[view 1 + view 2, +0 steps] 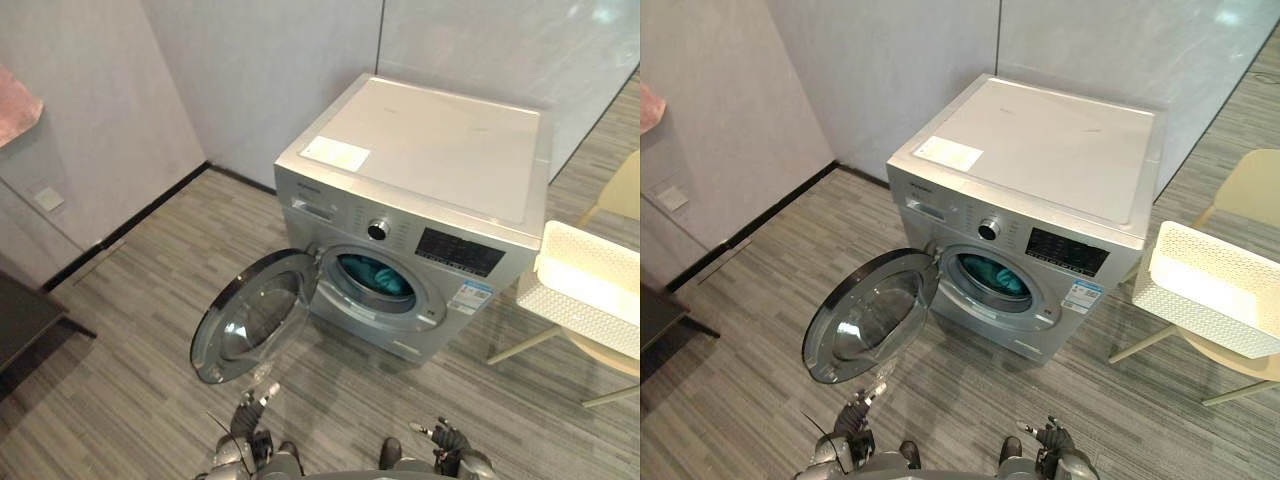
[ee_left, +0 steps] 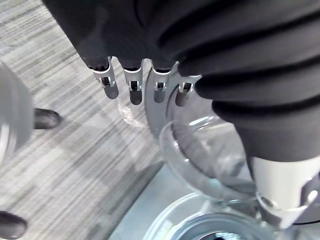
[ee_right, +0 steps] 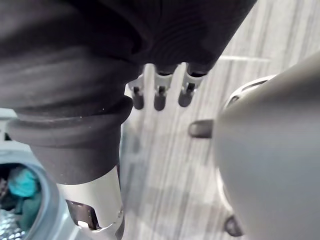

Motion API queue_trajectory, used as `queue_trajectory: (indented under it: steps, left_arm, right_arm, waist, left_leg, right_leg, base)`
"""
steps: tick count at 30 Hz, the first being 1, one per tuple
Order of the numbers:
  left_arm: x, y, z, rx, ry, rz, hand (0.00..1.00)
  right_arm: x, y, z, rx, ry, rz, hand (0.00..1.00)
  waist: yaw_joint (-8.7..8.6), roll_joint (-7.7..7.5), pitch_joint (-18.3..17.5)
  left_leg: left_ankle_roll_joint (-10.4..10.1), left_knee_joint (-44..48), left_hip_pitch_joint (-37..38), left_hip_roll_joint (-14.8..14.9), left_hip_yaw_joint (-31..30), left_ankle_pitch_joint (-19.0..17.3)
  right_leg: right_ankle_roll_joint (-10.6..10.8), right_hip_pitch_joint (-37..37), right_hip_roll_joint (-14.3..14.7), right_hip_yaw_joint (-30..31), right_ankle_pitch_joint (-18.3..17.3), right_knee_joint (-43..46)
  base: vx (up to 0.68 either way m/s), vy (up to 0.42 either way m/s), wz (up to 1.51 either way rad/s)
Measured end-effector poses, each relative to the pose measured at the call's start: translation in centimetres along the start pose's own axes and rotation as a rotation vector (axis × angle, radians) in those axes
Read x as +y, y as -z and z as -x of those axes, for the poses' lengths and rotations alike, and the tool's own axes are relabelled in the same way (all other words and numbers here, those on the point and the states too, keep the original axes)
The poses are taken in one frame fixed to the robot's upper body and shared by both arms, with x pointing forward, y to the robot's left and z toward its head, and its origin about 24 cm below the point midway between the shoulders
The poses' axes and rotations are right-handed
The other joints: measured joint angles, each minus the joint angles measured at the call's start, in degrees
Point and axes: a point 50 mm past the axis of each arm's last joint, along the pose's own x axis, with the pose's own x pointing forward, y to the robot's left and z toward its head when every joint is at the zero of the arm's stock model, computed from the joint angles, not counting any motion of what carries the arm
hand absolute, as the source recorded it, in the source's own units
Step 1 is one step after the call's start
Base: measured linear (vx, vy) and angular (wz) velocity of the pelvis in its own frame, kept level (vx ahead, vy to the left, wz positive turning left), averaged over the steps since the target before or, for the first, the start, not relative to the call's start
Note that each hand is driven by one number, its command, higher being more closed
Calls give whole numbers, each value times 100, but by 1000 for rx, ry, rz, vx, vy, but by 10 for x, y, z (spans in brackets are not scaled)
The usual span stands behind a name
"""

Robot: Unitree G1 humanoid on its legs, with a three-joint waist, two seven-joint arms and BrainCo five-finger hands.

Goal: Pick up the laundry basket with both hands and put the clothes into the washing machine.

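Your left hand point(image 1: 246, 418) and right hand point(image 1: 446, 437) hang low before the washer point(image 1: 420, 170), fingers relaxed, holding nothing. The basket point(image 1: 575, 305) sits on a chair point(image 1: 622, 190) just right of the washer and looks empty; teal clothes point(image 1: 375, 275) lie in the drum behind the open door point(image 1: 255, 315). Expect a light, stiff plastic shell: grip the rim at opposite ends

pale chair point(image 1: 1252, 186): far right | dark table point(image 1: 22, 318): left edge | wall socket point(image 1: 48, 199)
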Motion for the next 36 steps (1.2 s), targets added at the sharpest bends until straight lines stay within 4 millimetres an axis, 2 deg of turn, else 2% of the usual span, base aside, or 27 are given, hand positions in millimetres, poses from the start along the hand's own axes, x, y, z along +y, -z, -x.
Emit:
queue_trajectory:
  steps: [1, 2, 3, 4, 7, 10, 13, 15, 18, 20, 21, 22, 25, 29, 31, 33, 35, 36]
  left_arm:
    - [0, -6, 2, -35, -4, 9, 0]
    - [0, -21, 4, -109, -7, 33, 0]
    - [1, -35, 6, -173, -10, 54, 0]
    - [1, -62, 12, -301, -8, 80, 0]
    - [3, -100, 23, -482, -2, 102, 0]
    - [4, -123, 30, -584, 7, 87, 0]
    - [6, -143, 41, -682, 3, 65, 0]
    - [9, -155, 43, -735, -5, 19, 0]
    - [23, -169, 46, -784, -70, -40, 0]
    - [46, -178, 44, -797, -170, -46, 0]
    - [52, -180, 41, -792, -194, -46, 0]
    - [70, -187, 36, -780, -265, -41, 0]
    - [99, -202, 27, -754, -371, -4, 0]
    - [117, -228, 15, -717, -417, 8, 0]
    - [131, -247, 7, -676, -452, 50, 0]
    - [135, -259, 2, -642, -460, 115, 0]
    - [133, -258, -4, -597, -453, 167, 0]
    - [130, -251, -10, -555, -439, 187, 0]
  right_arm:
    - [-7, -2, 0, -8, 21, -10, 0]
    - [-15, -5, 1, -22, 50, -22, 0]
    - [-19, -2, 2, -16, 63, -28, 0]
    - [-24, 1, 3, -6, 77, -32, 0]
    - [-30, 5, 3, 18, 94, -35, 0]
    - [-30, 8, 4, 27, 100, -48, 0]
    - [-24, 3, 2, 17, 84, -51, 0]
    - [-22, 0, 1, 9, 74, -50, 0]
    - [-15, 0, 0, 8, 50, -30, 0]
    - [-9, 1, 0, 9, 18, -22, 0]
    - [-8, 2, 0, 11, 12, -11, 0]
    - [-6, 2, 1, 10, -1, 5, 0]
    - [-6, -4, 1, -21, -18, 8, 0]
    - [-10, -13, 0, -52, -12, 14, 0]
    - [-10, -18, 0, -74, -13, 15, 0]
    - [-11, -18, 0, -76, -13, 16, 0]
    - [-10, -18, 0, -76, -12, 15, 0]
    - [-10, -17, 0, -72, -12, 16, 0]
  waist:
    - [-5, 121, -15]
    - [-46, 292, -45]
    - [-51, 270, -91]
    - [-29, 237, -103]
    - [-71, 237, -202]
    - [-87, 290, -320]
    - [-137, 283, -337]
    - [-137, 259, -349]
    - [-145, 88, -446]
    - [-155, -81, -506]
    - [-154, -120, -509]
    - [-153, -218, -513]
    - [-155, -377, -498]
    - [-158, -540, -309]
    - [-166, -692, -161]
    - [-179, -831, -58]
    - [-199, -912, 43]
    - [-249, -960, 77]
  left_leg:
    - [-2, -68, 61, 110, -105, -5]
    - [-250, -186, 98, 215, -146, 30]
    - [-177, -237, 104, 86, -193, -13]
    - [-174, -263, 103, -94, -268, 16]
    - [-99, -491, 105, -347, -404, 174]
    - [-109, -1044, 300, -580, -532, 505]
    - [-131, -1736, 612, -647, -522, 818]
    - [-132, -1981, 764, -657, -422, 888]
    - [-132, -2112, 837, -717, -190, 887]
    - [-131, -2176, 799, -746, 5, 887]
    - [-130, -2183, 780, -754, 38, 887]
    - [-130, -2184, 686, -762, 113, 888]
    - [-67, -2175, 299, -756, 204, 955]
    - [-88, -2154, -50, -710, 229, 1021]
    - [-89, -2095, -223, -683, 275, 1022]
    - [-90, -2071, -321, -664, 337, 1022]
    - [-90, -2070, -343, -633, 417, 1022]
    - [-91, -2070, -343, -638, 476, 1020]
  right_leg:
    - [49, -8, 44, -18, 23, 23]
    - [155, 31, 89, -43, 115, -21]
    - [180, 107, 47, -3, 162, -152]
    - [257, 181, -79, 11, 282, -266]
    - [276, 219, -282, -156, 307, -307]
    - [289, 225, -412, -383, 322, -317]
    - [284, 285, -437, -481, 324, -369]
    - [283, 291, -441, -452, 325, -382]
    - [299, 186, -498, -294, 335, -417]
    - [332, 55, -524, -131, 450, -544]
    - [347, 32, -527, -116, 484, -583]
    - [353, -85, -527, -50, 543, -644]
    - [386, -474, -513, 17, 649, -730]
    - [351, -839, -477, 70, 717, -736]
    - [328, -1017, -472, 145, 764, -736]
    - [315, -1149, -424, 192, 809, -735]
    - [280, -1233, -419, 266, 902, -735]
    - [278, -1265, -423, 315, 904, -732]
  base:
    - [-5, 195, 9]
    - [13, 167, 15]
    - [51, 212, 32]
    - [59, 145, 32]
    - [69, 88, 39]
    - [174, 36, 39]
    - [121, -8, 17]
    - [81, 0, -17]
    - [43, 21, -29]
    - [30, 18, -37]
    - [-8, 6, -31]
    - [-13, 3, -20]
    - [-42, -15, -13]
    - [-45, -28, -5]
    - [-22, -7, -9]
    - [-7, -9, -17]
    - [10, 5, -24]
    - [20, 13, -22]
